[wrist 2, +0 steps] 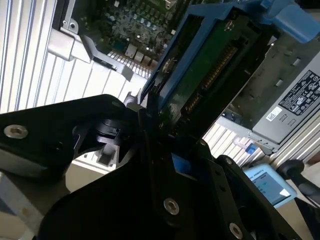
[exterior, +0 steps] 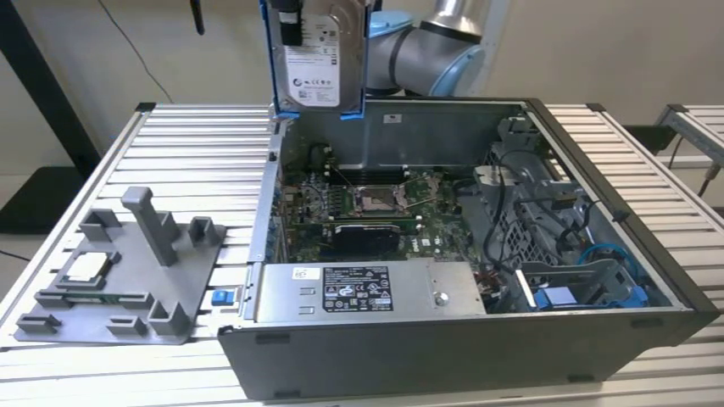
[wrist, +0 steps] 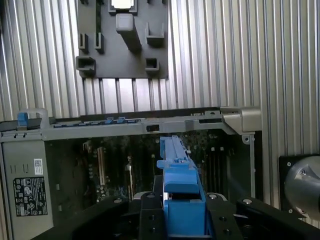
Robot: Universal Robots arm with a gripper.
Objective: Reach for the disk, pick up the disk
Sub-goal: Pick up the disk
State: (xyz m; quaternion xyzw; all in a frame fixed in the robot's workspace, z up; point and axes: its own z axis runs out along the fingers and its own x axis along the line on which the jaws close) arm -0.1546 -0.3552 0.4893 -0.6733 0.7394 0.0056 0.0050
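The disk (exterior: 317, 59) hangs upright in the air above the back left corner of the open computer case (exterior: 588, 339). Its white label faces the exterior camera and blue rails run down both its edges. My gripper (wrist 2: 150, 125) is shut on the disk, whose green circuit side (wrist 2: 210, 65) and blue rail show in the second wrist view. In the first wrist view the disk's blue rail (wrist: 180, 185) stands edge-on between the black fingers (wrist: 150, 215), above the case's inside.
Inside the case lie the motherboard (exterior: 374, 203) and, along the front, a long grey box (exterior: 362, 292) with a label. A grey fixture plate (exterior: 125, 280) with posts and a small square chip (exterior: 88, 268) sits at the exterior view's left on the slatted table (exterior: 192, 153).
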